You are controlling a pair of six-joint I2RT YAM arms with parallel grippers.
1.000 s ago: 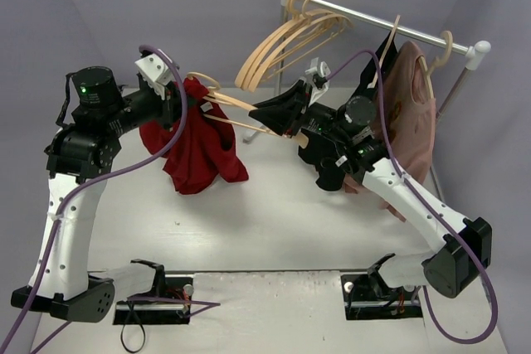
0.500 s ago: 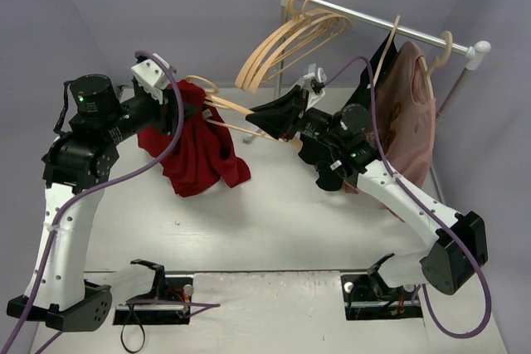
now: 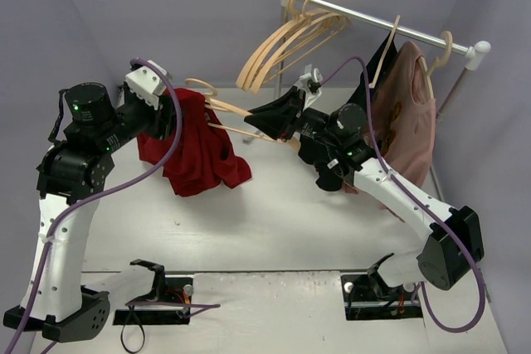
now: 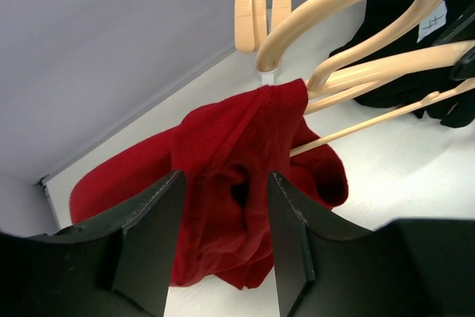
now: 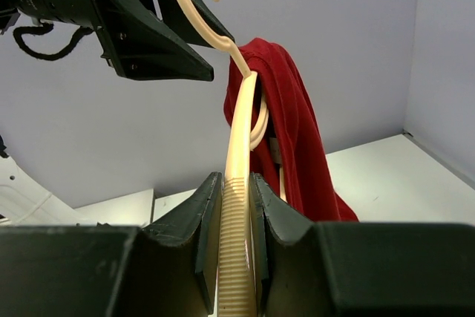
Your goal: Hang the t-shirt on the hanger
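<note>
T-shirt was seen bunched on the hanger near the hook, draped over the far arm only. Hem contact with the surface could not be told. The hanger's near arm, bare of cloth, was clamped in the right pincer. The left pincer was parted, with cloth just ahead of the fingers and nothing gripped. Judged roughly half done: one shoulder was seated, the other was not. Cloth was left to be drawn over the near arm and squared.
</note>
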